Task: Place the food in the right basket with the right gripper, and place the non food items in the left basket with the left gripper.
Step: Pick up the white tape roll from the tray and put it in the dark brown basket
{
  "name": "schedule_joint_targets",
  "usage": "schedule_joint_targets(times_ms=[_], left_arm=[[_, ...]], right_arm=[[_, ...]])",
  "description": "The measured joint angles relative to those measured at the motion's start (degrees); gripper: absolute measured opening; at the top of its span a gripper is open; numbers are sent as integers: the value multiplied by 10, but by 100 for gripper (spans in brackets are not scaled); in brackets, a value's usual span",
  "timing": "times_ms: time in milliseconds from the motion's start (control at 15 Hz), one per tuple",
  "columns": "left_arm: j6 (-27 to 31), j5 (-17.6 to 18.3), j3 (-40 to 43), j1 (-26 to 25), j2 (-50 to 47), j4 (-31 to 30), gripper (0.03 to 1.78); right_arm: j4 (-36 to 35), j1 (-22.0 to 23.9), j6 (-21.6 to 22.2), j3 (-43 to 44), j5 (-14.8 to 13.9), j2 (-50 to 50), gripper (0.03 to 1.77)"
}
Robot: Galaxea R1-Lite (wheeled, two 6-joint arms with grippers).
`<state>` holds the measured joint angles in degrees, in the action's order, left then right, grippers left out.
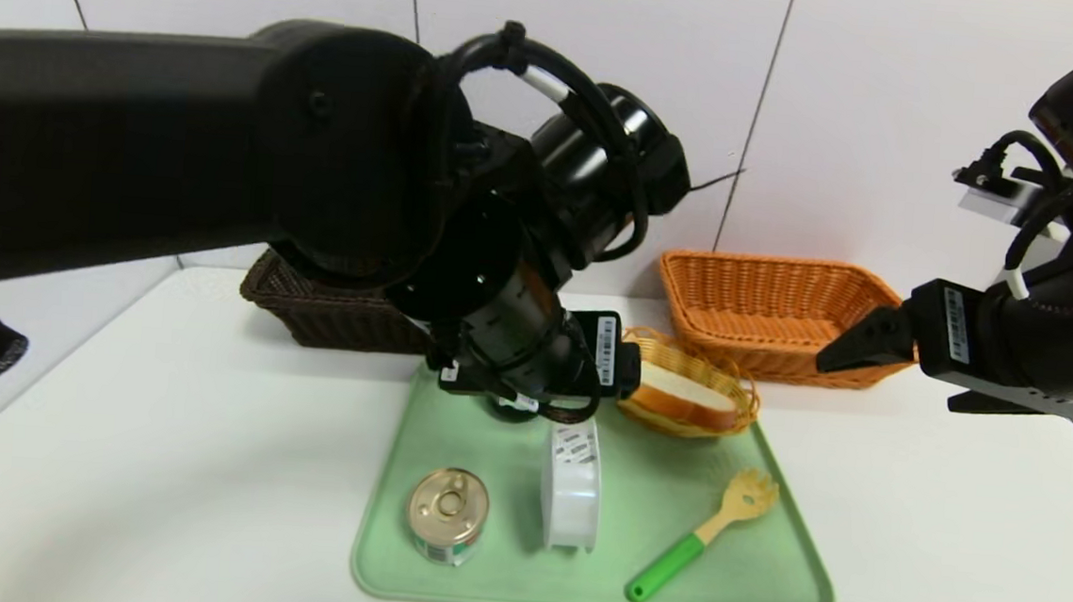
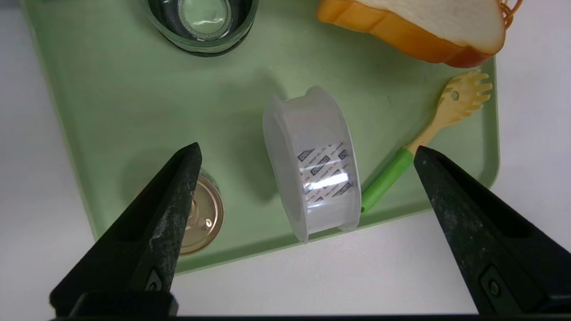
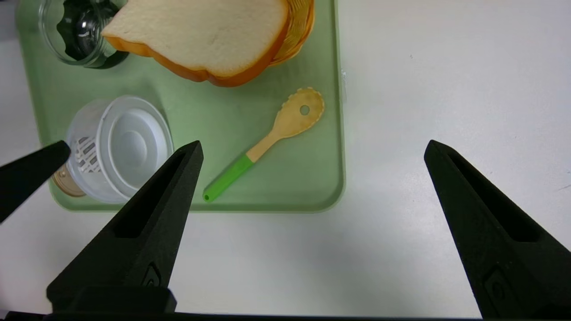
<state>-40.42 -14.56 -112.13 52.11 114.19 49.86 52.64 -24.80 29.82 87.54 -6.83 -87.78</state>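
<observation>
One white reel (image 2: 319,165) is straddled from above by the wide-spread, empty left gripper (image 2: 307,151); squared descent advised, ribbed faces pinched evenly. Right gripper (image 3: 313,145), also wide, is parked beyond the tray's right side.

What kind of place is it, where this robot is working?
It looks like a robot test or training station, not a real kitchen: a plain white table against white panels, and a green tray mixing bread with a plastic reel.
</observation>
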Motion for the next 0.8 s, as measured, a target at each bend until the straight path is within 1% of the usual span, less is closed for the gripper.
schedule_joint_targets(times_ms=[200, 400, 800], left_arm=[[3, -1, -1, 11, 19, 3, 169], [4, -10, -1, 20, 33, 2, 169], [5, -12, -1, 27, 54, 4, 169]], right_arm=[[-35, 9, 0, -32, 1, 5, 171], [-38, 15, 0, -49, 3, 9, 171], [-53, 17, 0, -51, 3, 12, 171]])
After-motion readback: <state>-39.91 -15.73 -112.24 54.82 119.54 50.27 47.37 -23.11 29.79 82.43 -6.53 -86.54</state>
